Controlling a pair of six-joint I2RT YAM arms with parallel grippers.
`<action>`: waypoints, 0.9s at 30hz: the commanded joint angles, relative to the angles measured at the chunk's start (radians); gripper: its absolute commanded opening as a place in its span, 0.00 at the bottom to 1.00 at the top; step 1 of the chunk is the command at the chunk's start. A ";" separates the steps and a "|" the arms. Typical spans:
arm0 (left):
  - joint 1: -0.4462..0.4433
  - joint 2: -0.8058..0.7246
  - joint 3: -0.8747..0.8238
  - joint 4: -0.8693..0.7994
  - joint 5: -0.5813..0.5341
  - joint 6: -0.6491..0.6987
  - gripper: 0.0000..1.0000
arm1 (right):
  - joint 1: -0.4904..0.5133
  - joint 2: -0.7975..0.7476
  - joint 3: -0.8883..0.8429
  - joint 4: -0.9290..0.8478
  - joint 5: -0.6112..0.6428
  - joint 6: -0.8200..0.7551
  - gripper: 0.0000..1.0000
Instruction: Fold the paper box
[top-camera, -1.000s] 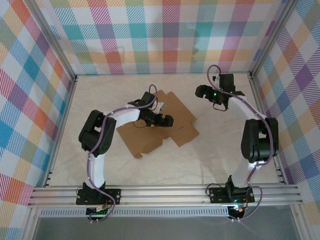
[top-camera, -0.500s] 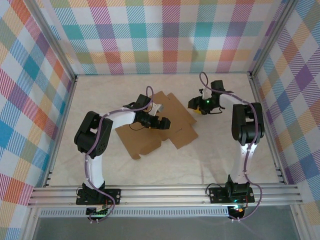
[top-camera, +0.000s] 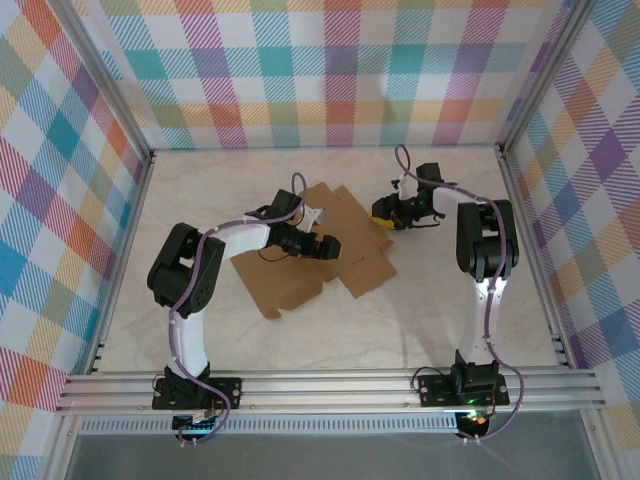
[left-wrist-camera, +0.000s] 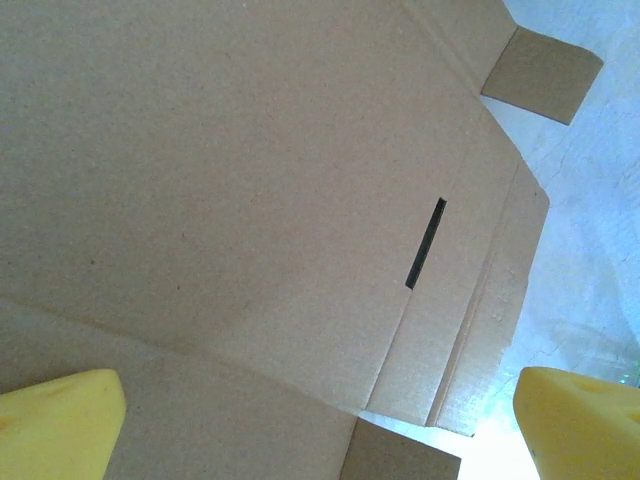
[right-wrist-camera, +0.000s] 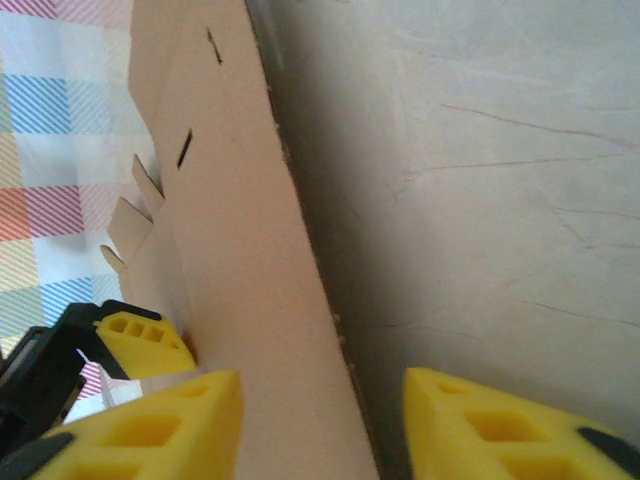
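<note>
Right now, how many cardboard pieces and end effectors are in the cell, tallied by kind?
Cardboard sheet: 1
End effectors: 2 (left end effector, right end effector)
Total: 3

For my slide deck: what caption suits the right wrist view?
Right gripper straddles one edge of the unfolded paper box.

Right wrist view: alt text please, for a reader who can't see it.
The paper box, an unfolded brown sheet with slots, runs up between the open yellow fingers of the right gripper, which straddle its edge. Pale table lies right, checked wall left.
</note>
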 joint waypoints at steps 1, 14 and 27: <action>0.006 -0.012 -0.038 -0.010 0.011 -0.030 1.00 | 0.007 -0.012 0.000 0.026 -0.056 -0.031 0.35; 0.007 -0.048 -0.058 0.117 0.052 -0.104 1.00 | 0.014 -0.103 -0.081 0.089 0.003 -0.073 0.00; 0.013 -0.086 -0.073 0.207 -0.080 -0.174 1.00 | 0.060 -0.160 -0.125 0.098 0.125 -0.157 0.00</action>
